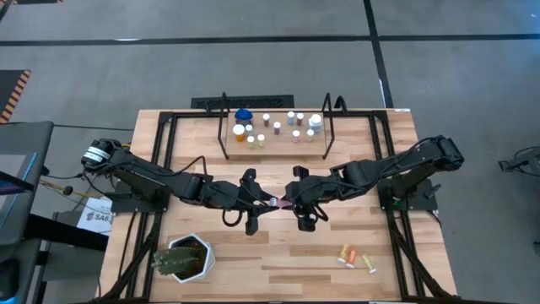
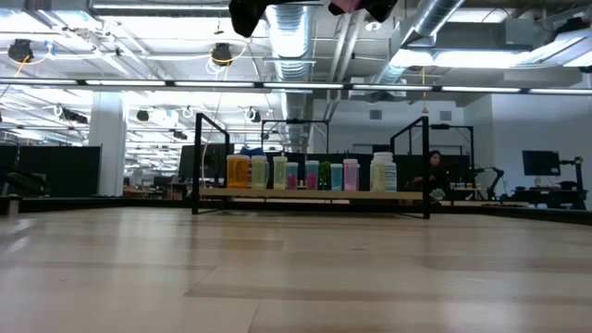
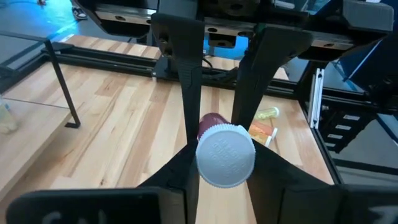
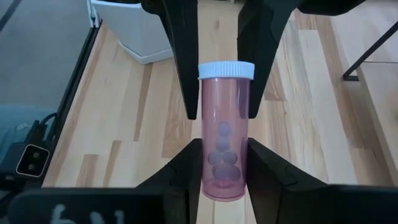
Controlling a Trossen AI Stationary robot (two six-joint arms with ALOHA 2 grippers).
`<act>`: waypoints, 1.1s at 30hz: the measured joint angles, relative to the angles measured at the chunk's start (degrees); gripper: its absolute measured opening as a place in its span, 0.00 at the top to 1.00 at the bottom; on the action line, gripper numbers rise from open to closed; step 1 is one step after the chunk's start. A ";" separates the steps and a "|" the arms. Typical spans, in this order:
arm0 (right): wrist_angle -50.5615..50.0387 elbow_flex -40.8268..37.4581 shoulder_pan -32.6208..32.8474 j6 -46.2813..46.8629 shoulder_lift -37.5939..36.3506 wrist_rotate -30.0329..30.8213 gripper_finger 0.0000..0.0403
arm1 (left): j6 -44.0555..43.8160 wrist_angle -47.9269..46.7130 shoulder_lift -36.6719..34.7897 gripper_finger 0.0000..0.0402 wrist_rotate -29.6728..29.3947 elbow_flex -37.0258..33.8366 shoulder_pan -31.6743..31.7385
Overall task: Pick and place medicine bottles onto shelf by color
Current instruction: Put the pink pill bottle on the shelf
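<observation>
Pink bottle [image 4: 224, 140] w/ white cap is hanging mid-air above table centre, both grippers clamping it: left gripper [image 3: 225, 155] at cap end, right gripper [image 4: 222, 180] on body. Advice: right should be releasing only once left's hold looks firm, before carrying to shelf [image 1: 274, 150].

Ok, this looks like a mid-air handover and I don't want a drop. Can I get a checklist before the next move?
1. Right gripper shut on the pink bottle: ok.
2. Left gripper shut on the bottle's white cap end: ok.
3. Bottle lifted off the table: ok.
4. Cap screwed on firmly: cannot tell.
5. Free spot on the shelf beside pink bottles: cannot tell.
6. Three bottles still waiting on the table: ok.
</observation>
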 joint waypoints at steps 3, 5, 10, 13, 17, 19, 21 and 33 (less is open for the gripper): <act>-0.65 0.06 0.00 0.00 0.00 0.00 0.70 | 0.17 0.00 0.00 0.78 -0.02 0.00 0.00; -1.70 0.09 -0.01 0.11 -0.03 0.03 0.70 | 0.15 0.02 0.00 0.76 0.00 0.00 0.00; -10.22 3.47 -0.15 2.99 -0.09 -0.02 0.63 | -0.28 0.44 -0.01 0.76 -0.03 0.00 0.67; -17.63 6.40 -0.10 3.17 0.12 -0.28 0.54 | -0.70 0.31 -0.04 0.77 -0.26 0.00 1.79; -23.38 8.97 -0.07 3.16 -0.45 -0.26 0.41 | -0.95 0.28 -0.04 0.77 -0.39 0.00 3.44; -27.88 9.94 -0.09 2.97 -0.73 -0.22 0.37 | -1.33 -0.02 -0.04 0.77 -0.17 0.00 4.66; -32.06 10.58 -0.59 2.91 -1.93 -0.13 0.36 | -2.03 -0.87 -0.04 0.77 -0.07 0.00 6.25; -30.39 -2.88 -6.30 -0.81 -17.36 9.31 0.35 | -7.47 -17.47 1.19 0.77 7.95 6.12 22.06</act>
